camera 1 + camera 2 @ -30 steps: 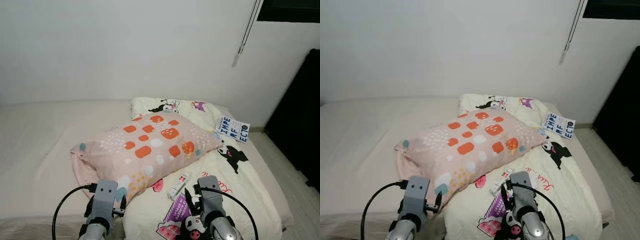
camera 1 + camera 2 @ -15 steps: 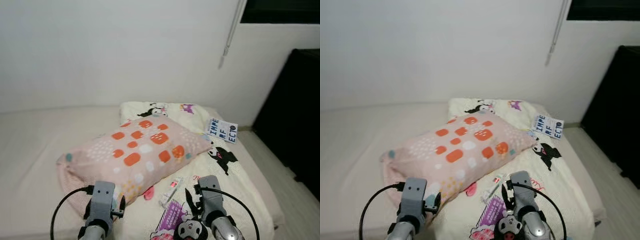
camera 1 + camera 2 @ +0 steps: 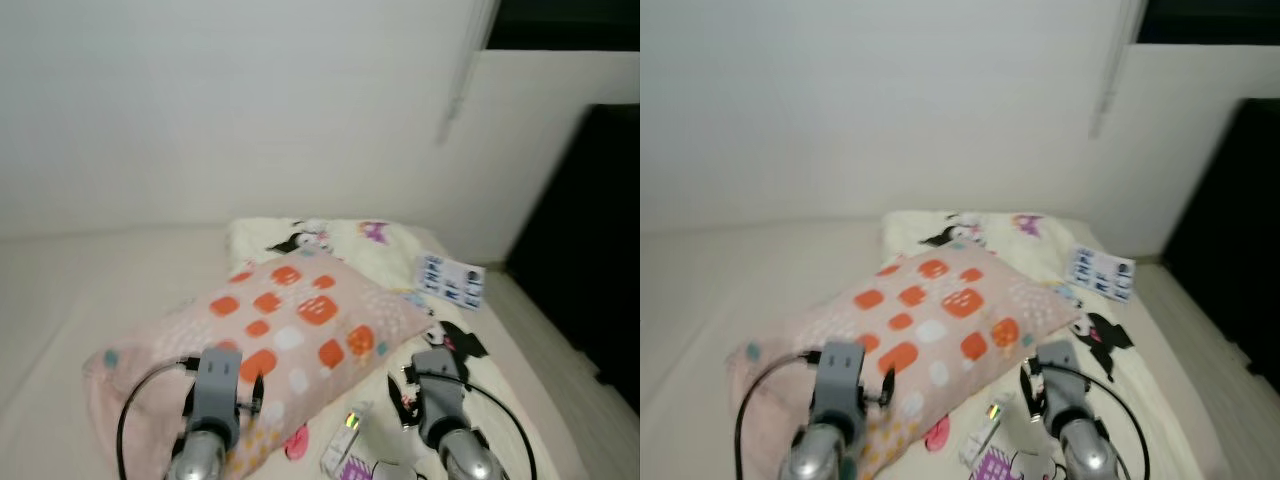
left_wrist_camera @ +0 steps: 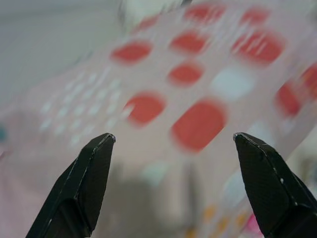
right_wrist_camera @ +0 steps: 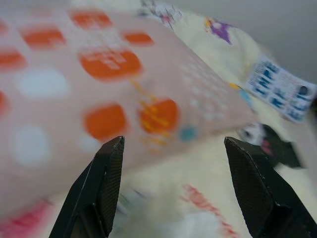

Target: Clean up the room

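A pink pillow with orange and white patches lies across a bed, on a cream cartoon-print blanket. A small white tube rests on the blanket beside the pillow's near edge. A blue-and-white book lies at the blanket's far right. My left gripper is open, held over the pillow's near left part. My right gripper is open too, held above the blanket by the pillow's right corner. Both arms rise from the bottom of the eye views.
The bed's pale mattress stretches to the left. A white wall runs behind it, with a hanging cord. A dark cabinet stands at the right, beside a strip of floor.
The whole picture has shifted and blurred, so the camera has moved; the pillow and blanket now sit lower and nearer. Both grippers stay open.
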{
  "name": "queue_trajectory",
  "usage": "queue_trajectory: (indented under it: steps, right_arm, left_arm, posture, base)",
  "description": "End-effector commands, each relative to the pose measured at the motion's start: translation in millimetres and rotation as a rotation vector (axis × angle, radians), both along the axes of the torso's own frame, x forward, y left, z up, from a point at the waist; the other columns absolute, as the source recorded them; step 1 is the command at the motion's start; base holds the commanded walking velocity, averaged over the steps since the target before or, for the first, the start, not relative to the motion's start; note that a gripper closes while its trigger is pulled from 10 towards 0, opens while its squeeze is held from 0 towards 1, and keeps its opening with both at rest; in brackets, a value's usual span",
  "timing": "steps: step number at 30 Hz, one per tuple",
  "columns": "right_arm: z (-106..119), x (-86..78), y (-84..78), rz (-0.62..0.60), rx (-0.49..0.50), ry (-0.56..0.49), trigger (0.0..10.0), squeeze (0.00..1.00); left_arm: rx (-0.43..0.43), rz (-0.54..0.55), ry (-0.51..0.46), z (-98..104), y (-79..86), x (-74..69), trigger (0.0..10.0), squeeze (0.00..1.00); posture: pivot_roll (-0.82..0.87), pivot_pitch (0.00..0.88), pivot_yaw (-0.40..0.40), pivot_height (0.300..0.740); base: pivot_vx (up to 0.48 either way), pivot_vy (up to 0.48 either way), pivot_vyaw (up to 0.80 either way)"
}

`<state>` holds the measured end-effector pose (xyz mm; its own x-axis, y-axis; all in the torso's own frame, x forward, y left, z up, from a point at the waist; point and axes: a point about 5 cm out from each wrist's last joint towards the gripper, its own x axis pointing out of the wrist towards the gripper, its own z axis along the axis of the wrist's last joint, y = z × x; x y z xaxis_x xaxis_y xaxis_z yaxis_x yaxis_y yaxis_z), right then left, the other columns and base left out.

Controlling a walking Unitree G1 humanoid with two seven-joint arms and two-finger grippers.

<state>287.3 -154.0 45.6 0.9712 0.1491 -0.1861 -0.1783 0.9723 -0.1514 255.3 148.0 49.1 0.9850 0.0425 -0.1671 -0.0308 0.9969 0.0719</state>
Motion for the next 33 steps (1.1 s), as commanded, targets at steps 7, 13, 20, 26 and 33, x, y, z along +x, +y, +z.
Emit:
queue_trajectory:
  steps: [7, 13, 20, 26, 33]
  right_arm:
    - [-10.6, -7.3, 0.9, 0.01, 0.001, 0.049, 10.0, 0.0]
    - [-12.3, -8.0, 2.8, 0.007, 0.026, 0.067, 10.0, 0.0]
    - [-17.7, -12.1, 4.4, -0.02, 0.082, 0.109, 10.0, 0.0]
    - [-19.6, -14.0, 6.1, -0.021, 0.12, 0.126, 10.0, 0.0]
    - [-19.0, -14.0, 6.8, -0.019, 0.124, 0.127, 10.0, 0.0]
  left_arm:
    - [0.011, 0.008, 0.022, -5.9, 2.4, -4.1, 10.0, 0.0]
    - [0.014, -0.011, 0.023, -5.5, 2.2, -4.4, 10.0, 0.0]
    - [0.038, -0.049, 0.042, -6.6, -0.1, -2.0, 10.0, 0.0]
    - [0.045, -0.056, 0.055, -8.1, -0.8, -0.2, 10.0, 0.0]
    - [0.051, -0.055, 0.056, -8.7, -0.6, -0.5, 10.0, 0.0]
  posture:
    - [-0.01, 0.098, -0.049, 0.74]
    - [-0.01, 0.099, -0.042, 0.74]
    - [-0.01, 0.102, -0.031, 0.74]
    - [-0.01, 0.104, -0.032, 0.74]
    - [-0.01, 0.102, -0.032, 0.74]
  base:
    - [0.0, 0.0, 0.0]
    - [0.0, 0.0, 0.0]
    - [0.0, 0.0, 0.0]
    - [0.0, 0.0, 0.0]
    - [0.0, 0.0, 0.0]
